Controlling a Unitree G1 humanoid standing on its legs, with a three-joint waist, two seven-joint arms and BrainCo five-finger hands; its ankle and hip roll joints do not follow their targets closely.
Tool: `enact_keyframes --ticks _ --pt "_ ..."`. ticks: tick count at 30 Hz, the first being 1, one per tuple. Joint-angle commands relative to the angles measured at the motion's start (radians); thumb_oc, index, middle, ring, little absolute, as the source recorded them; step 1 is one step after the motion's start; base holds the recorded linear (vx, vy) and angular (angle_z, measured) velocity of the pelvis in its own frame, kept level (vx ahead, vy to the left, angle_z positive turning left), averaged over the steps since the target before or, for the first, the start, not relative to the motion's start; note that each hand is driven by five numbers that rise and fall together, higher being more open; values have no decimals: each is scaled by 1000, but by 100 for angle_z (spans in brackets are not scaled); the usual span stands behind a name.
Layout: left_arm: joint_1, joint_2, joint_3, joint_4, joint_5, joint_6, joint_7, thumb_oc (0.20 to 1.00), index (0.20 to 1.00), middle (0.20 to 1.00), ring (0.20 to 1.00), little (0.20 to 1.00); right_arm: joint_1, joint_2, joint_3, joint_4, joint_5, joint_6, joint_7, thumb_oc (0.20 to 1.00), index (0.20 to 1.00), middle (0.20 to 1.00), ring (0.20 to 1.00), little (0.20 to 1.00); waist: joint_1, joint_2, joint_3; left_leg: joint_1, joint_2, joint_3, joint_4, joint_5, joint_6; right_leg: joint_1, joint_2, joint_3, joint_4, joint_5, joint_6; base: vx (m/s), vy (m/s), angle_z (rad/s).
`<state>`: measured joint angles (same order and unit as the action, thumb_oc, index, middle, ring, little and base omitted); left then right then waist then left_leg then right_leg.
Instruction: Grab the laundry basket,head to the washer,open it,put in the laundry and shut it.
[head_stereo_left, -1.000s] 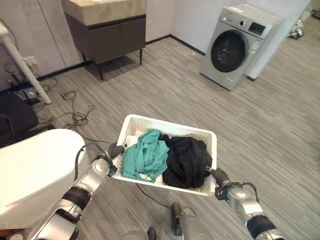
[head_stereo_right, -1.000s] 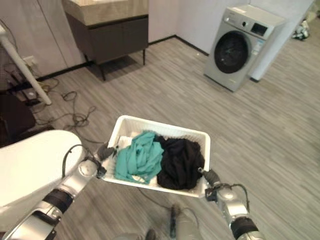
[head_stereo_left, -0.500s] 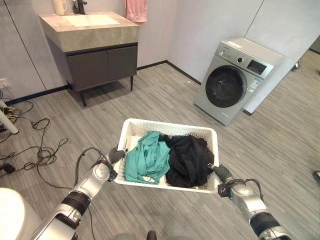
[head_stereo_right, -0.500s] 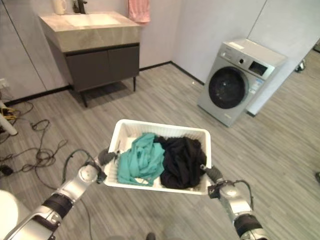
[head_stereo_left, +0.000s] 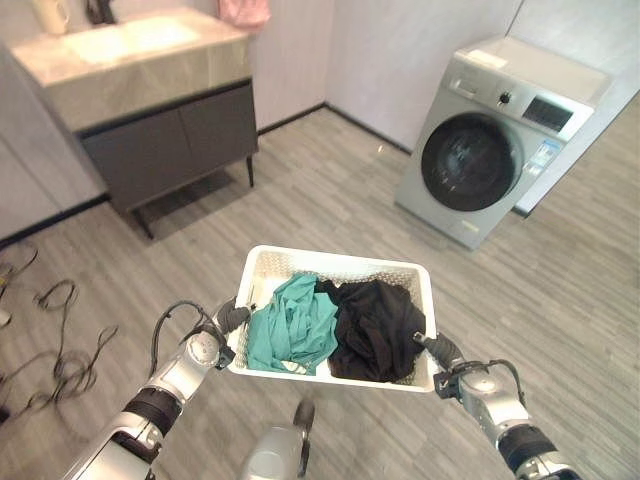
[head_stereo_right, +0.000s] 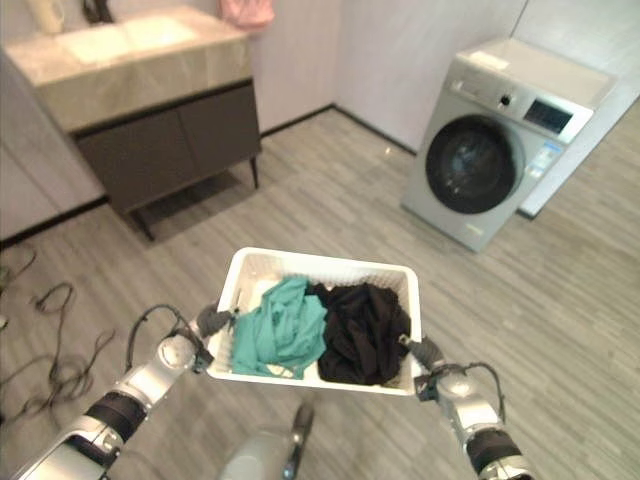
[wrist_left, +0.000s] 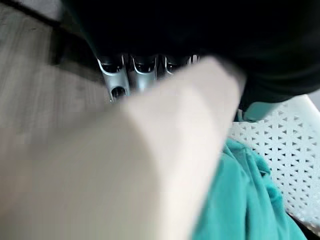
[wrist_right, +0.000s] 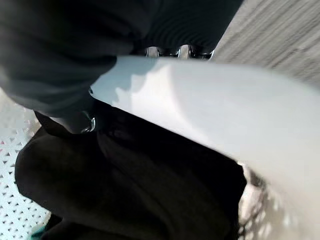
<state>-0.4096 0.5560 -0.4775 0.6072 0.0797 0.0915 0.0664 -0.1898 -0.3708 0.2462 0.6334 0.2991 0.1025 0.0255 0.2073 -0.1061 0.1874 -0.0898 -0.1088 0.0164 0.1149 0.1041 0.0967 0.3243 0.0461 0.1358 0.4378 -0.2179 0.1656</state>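
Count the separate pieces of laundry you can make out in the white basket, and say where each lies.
2. A teal garment fills the robot's-left half of the laundry basket; a black garment fills the right half, touching it. Others may be hidden underneath.

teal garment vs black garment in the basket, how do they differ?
Colour: the teal garment is bright green-blue, the black garment dark.
Side: the teal garment lies toward the left hand, the black garment toward the right hand.
Both are crumpled, touching mid-basket, inside the white laundry basket, whose rims both hands grip.
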Motion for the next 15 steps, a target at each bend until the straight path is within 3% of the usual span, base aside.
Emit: enact_keyframes --ticks 1,3,5,8,10,11,12,13,15 --pt "-39 111 84 -1 -2 -50 77 200 200 200 200 200 -50 -97 -89 39 7 -68 -36 200 200 200 200 200 4 48 -95 -13 52 -58 -45 -33 -27 -201 40 -82 179 322 52 270 145 -60" --pt "-54 112 75 5 -6 -52 90 200 200 200 200 200 -61 -92 -86 35 9 -68 -40 200 200 200 200 200 -25 93 -70 54 74 -77 -48 -57 -2 -319 25 -163 409 318 41 271 178 -43" --pt "-63 118 80 5 -6 -51 95 200 200 200 200 200 -52 -100 -93 39 12 -72 -39 200 200 200 200 200 -35 113 -70 105 80 -102 -67 -75 6 -392 -13 -199 415 267 7 364 127 -8" --pt "-71 116 76 -7 -10 -54 92 200 200 200 200 200 -37 -126 -105 30 14 -72 -39 200 200 200 200 200 -73 111 -56 161 68 -137 -73 -102 -1 -466 -41 -195 237 221 -27 363 0 7" --pt "-85 111 75 -7 -8 -61 94 200 200 200 200 200 -24 -144 -119 17 26 -77 -40 200 200 200 200 200 -94 100 -46 194 64 -172 -57 -151 -24 -466 -71 -169 1 194 -33 422 -151 52" --pt "-94 103 73 -2 -5 -64 94 200 200 200 200 200 -17 -149 -123 3 31 -79 -34 200 200 200 200 200 -103 95 -47 204 64 -196 -56 -171 -35 -486 -90 -134 -119 206 -34 302 -144 64" --pt "-95 102 72 -1 -5 -65 94 200 200 200 200 200 -14 -149 -124 1 31 -78 -33 200 200 200 200 200 -106 100 -48 206 69 -199 -54 -176 -35 -475 -87 -140 -132 208 -34 375 -205 61" --pt "-112 89 63 21 2 -66 105 200 200 200 200 200 -9 -151 -134 -11 44 -85 -37 200 200 200 200 200 -123 95 -45 229 70 -242 -43 -216 -46 -497 -121 -60 -282 252 -21 388 -205 50" --pt "-125 75 55 37 19 -69 118 200 200 200 200 200 -8 -150 -143 -7 48 -88 -38 200 200 200 200 200 -135 98 -40 263 86 -266 -30 -250 -55 -532 -166 -41 -369 319 2 377 -216 59"
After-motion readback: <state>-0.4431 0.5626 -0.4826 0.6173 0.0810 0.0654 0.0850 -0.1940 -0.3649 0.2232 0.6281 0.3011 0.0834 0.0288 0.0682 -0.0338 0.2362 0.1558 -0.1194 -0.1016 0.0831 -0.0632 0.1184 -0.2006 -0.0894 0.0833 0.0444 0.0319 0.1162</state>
